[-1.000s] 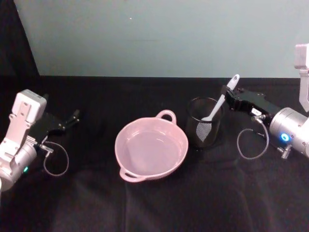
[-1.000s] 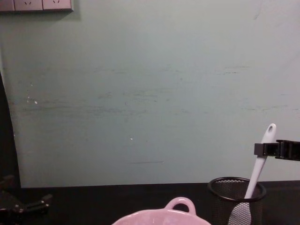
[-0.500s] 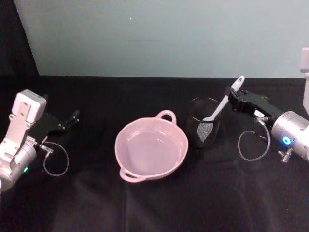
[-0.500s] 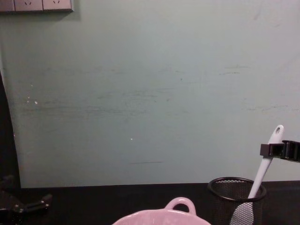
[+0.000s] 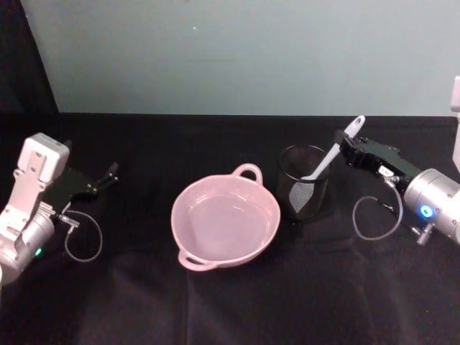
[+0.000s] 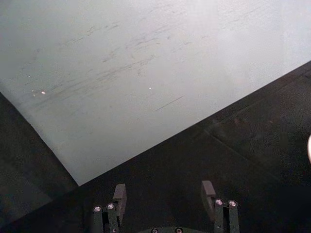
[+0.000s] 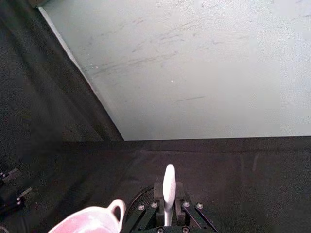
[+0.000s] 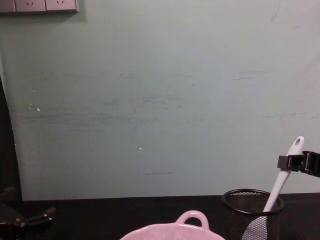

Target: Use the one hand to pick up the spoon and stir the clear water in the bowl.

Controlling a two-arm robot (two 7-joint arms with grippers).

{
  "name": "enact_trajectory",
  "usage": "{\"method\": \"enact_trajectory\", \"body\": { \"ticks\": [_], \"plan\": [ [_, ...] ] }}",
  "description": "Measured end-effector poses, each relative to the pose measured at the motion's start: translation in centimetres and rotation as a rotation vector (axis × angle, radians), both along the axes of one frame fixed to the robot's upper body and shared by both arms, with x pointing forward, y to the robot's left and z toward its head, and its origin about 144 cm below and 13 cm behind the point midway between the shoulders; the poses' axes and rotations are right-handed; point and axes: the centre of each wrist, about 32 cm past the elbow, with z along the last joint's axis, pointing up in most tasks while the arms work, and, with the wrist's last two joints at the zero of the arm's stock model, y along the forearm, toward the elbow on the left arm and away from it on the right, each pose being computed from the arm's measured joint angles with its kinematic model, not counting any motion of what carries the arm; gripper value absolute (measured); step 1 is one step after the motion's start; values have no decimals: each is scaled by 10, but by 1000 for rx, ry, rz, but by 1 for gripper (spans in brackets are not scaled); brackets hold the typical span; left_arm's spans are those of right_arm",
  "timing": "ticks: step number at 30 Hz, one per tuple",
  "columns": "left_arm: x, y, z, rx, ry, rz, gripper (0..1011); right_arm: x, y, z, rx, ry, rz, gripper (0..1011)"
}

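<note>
The white spoon (image 5: 328, 158) leans in a black wire-mesh cup (image 5: 289, 180), its blade down inside and its handle end sticking up to the right. My right gripper (image 5: 348, 146) is shut on the upper handle; in the right wrist view the spoon (image 7: 168, 190) stands pinched between the fingers (image 7: 159, 193). The chest view shows the same grip, with the spoon (image 8: 281, 181) held by the right gripper (image 8: 291, 162). The pink bowl (image 5: 176, 215) of clear water sits left of the cup. My left gripper (image 5: 108, 175) rests open at the far left, as the left wrist view confirms (image 6: 164, 190).
The table is covered in black cloth (image 5: 230, 309), with a pale green wall (image 5: 237, 57) behind. The mesh cup (image 8: 251, 207) stands close to the bowl's loop handle (image 5: 248, 171). A cable loop (image 5: 374, 215) hangs under the right wrist.
My right gripper has drifted a little to the right with the spoon handle, tilting the spoon further. The blade stays in the mesh cup. The left arm has not moved.
</note>
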Motion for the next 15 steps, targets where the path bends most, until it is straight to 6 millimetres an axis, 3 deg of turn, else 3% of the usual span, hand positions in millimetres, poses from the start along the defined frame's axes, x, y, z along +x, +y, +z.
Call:
{"method": "enact_trajectory", "body": {
  "ticks": [12,15],
  "plan": [
    [0,0,0,0,0,0,1011,0,0,0,0,2,0,124],
    [0,0,0,0,0,0,1011,0,0,0,0,2,0,172]
  ]
}}
